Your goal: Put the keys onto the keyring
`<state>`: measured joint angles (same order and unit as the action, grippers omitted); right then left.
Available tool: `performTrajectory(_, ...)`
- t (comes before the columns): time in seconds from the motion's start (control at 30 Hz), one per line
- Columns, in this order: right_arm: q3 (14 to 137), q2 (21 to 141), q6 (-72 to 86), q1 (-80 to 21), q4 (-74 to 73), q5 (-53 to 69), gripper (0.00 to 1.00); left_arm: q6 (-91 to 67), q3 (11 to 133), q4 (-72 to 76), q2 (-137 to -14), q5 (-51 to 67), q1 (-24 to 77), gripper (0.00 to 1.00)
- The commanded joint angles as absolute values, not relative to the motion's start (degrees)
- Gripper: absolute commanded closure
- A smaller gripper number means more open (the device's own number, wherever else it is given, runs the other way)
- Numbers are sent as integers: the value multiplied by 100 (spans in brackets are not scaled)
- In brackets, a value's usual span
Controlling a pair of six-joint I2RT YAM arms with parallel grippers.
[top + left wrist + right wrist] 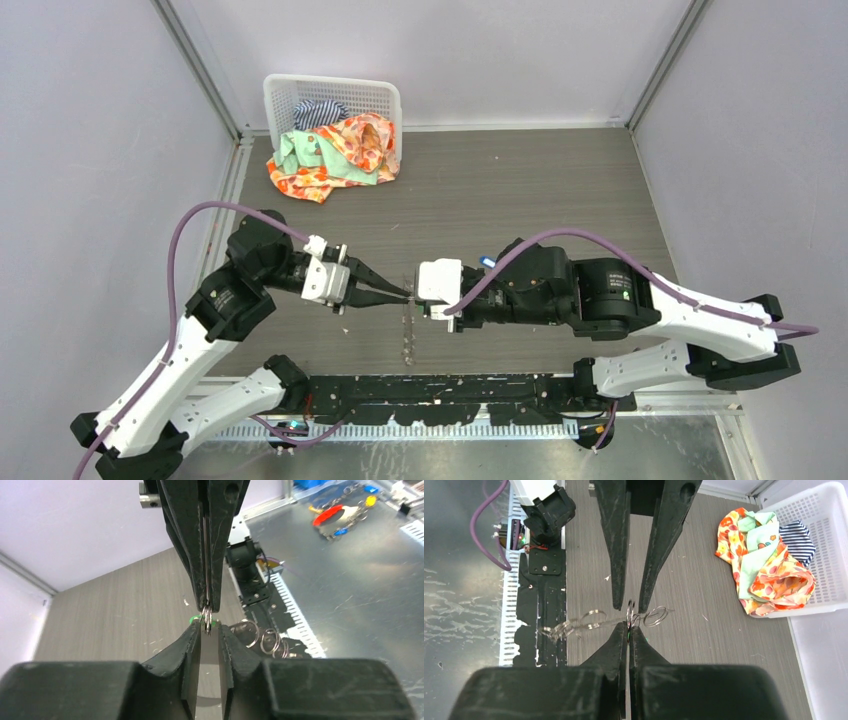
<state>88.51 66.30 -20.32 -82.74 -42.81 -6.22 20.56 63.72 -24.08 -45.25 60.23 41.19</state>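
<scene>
Two grippers meet tip to tip over the table [520, 200], midway. Right gripper [628, 629]: jaws clamped on the keyring [629, 609]. Left gripper [208, 630]: jaws slightly apart, flanking it. Green key [192, 620] peeks beside the tips. Far left, basket [330, 84], cloths [340, 155] spilling out.

bright, even light, shadows soft. close to the lens the left gripper [209, 632] fingers [175, 670] go dark and soft; keyring [574, 626] beside the right gripper [628, 626] smears. glare streaks the metal deck [350, 610] beyond.
</scene>
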Motion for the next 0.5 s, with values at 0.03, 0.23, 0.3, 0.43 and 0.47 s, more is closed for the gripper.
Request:
performTrajectory(0.03,9921,7098,-1701,-8253,-5101,-1131,99,2726,6494,-2866,-4507,5445,4104,75)
performTrajectory(0.23,10707,7713,-1636,-8253,-5890,-1232,99,3281,6960,-3409,-4772,5213,4104,72)
performTrajectory(0.3,10911,7861,-1604,-8250,-6081,-1298,99,3379,7077,-3474,-4819,5125,4104,72)
performTrajectory(0.43,11188,8099,-1516,-8253,-6406,-1394,99,3849,7189,-3856,-4779,5148,4104,71)
performTrajectory(0.47,11254,8149,-1490,-8253,-6476,-1417,99,3993,7217,-3990,-4767,5187,4104,70)
